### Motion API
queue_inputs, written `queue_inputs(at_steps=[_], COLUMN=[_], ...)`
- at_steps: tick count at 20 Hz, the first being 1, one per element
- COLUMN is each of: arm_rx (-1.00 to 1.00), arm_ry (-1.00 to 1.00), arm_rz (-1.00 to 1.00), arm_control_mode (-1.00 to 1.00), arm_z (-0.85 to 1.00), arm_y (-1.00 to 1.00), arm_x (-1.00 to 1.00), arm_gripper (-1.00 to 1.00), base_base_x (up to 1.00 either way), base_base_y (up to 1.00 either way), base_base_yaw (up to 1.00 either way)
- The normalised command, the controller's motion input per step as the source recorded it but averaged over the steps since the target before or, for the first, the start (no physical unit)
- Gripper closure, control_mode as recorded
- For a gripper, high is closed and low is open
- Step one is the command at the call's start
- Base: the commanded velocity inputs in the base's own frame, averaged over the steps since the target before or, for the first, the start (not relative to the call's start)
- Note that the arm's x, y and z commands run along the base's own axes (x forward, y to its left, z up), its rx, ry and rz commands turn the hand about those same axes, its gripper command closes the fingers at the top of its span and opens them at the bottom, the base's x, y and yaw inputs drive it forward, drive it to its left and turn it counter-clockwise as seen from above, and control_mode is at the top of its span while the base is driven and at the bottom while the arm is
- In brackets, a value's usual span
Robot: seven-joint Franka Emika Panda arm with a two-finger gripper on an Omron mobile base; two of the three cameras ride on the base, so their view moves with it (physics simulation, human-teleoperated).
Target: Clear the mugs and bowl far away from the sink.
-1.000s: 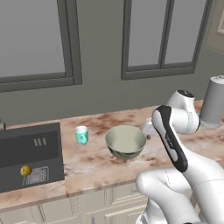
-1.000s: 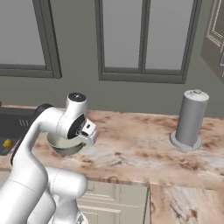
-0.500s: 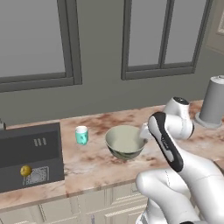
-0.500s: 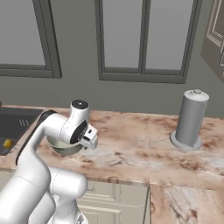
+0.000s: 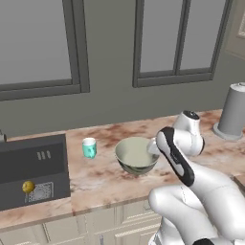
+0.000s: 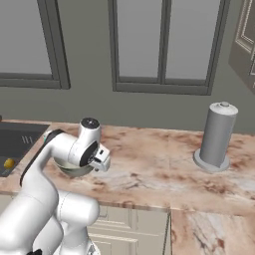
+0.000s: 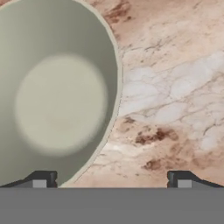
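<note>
From the hand camera I look straight down into the bowl (image 7: 57, 100), its rim curving between my two finger tips; one fingertip (image 7: 41, 179) sits over the bowl's inner wall and the other over bare marble counter (image 7: 175, 96), so the gripper (image 7: 111, 180) stands wide apart, straddling the rim and holding nothing. The left base view gives me what the hand view cannot: the bowl (image 5: 136, 155) sits on the counter with the teal mug (image 5: 89, 147) near it on the sink side, and the yellow fruit (image 5: 28, 186) lies down in the dark sink (image 5: 31, 170). There the arm hides the gripper itself. The right base view shows the gripper (image 6: 102, 160) just over the bowl (image 6: 72, 168), mostly covered by the arm, and a grey canister (image 6: 217, 135) well apart along the counter
</note>
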Motion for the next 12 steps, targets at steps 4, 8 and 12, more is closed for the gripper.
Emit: queue_inputs(at_steps=[4,8,12], arm_rx=[0.00,0.00,0.00], arm_ry=[0.00,0.00,0.00], arm_rz=[0.00,0.00,0.00], arm_control_mode=[-1.00,-1.00,-1.00], arm_z=[-0.21,-0.22,-0.21], arm_y=[0.09,0.10,0.11], arm_x=[0.19,0.18,0.24], arm_gripper=[-1.00,-1.00,-1.00], base_base_x=[0.00,0.00,0.00], base_base_y=[0.00,0.00,0.00], base_base_yaw=[0.00,0.00,0.00])
